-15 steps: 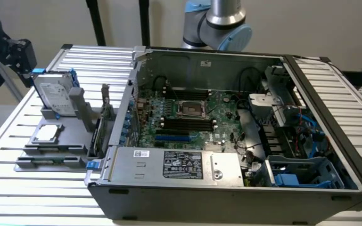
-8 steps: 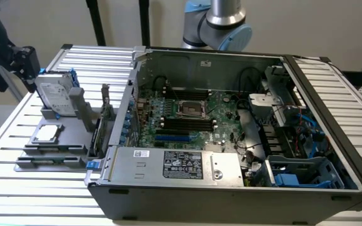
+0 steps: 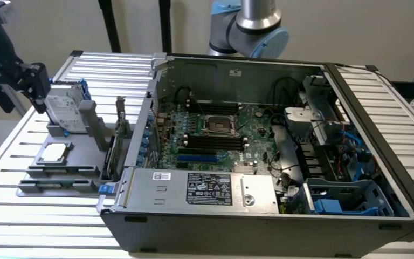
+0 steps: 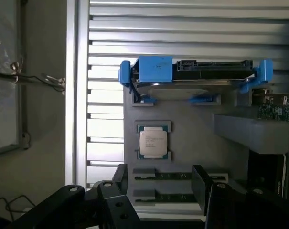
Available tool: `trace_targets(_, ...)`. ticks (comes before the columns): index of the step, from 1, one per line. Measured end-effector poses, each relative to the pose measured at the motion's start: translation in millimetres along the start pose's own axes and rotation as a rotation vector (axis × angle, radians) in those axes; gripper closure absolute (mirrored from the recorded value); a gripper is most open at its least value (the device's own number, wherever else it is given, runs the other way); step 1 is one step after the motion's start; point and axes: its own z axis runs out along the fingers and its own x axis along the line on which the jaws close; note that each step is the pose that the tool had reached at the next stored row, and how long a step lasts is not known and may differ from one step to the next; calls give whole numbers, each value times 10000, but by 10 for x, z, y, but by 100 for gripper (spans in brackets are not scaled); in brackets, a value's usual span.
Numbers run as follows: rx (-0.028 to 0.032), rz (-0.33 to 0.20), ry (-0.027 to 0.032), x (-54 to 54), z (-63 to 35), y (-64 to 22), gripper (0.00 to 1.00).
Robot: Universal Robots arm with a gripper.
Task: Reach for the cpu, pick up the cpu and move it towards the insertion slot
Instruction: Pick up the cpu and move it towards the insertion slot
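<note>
Silvery cpu point(image 4: 153, 143) flat in grey tray point(image 4: 192, 138) recess, near tray edge at exterior view's left. Black gripper point(image 4: 161, 193) spread wide, empty, hovering over tray, clear of cpu. Insertion slot point(image 3: 220, 125) mid green board.

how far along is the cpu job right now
Done: nothing yet. The cpu lies flat in its pocket on the grey tray, untouched.
In hand: the reach. The hand is open and empty, and hovers above the tray, apart from the cpu.
Left: the grasp and the carry. The insertion slot sits on the green board inside the computer case, far from the cpu.
</note>
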Motion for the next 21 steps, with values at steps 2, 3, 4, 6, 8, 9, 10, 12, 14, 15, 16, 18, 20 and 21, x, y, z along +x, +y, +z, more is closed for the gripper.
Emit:
trace_targets(2, 1, 0, 1, -4, 36, -14, 35)
trace_targets(3, 0, 0, 0, -5, 54, -21, 35)
trace_targets(4, 0, 0, 0, -6, 71, -25, 35)
trace_targets(6, 0, 2, 0, -7, 107, -28, 35)
trace_targets(8, 0, 0, 1, -9, 144, -32, 35)
trace_targets(9, 0, -1, 0, -10, 163, -33, 35)
trace_targets(10, 0, -1, 1, -11, 180, -34, 35)
trace_targets(12, 0, -4, 0, -13, 216, -36, 35)
trace_targets(14, 1, -6, 2, -14, 252, -37, 35)
trace_targets(15, 1, -10, 2, -15, 270, -38, 35)
trace_targets(16, 0, -17, 1, -16, 289, -39, 35)
trace_targets(18, 0, -37, 1, -17, 325, -40, 35)
trace_targets(20, 1, -63, 3, -17, 362, -42, 35)
trace_targets(21, 1, -76, 3, -18, 380, -42, 35)
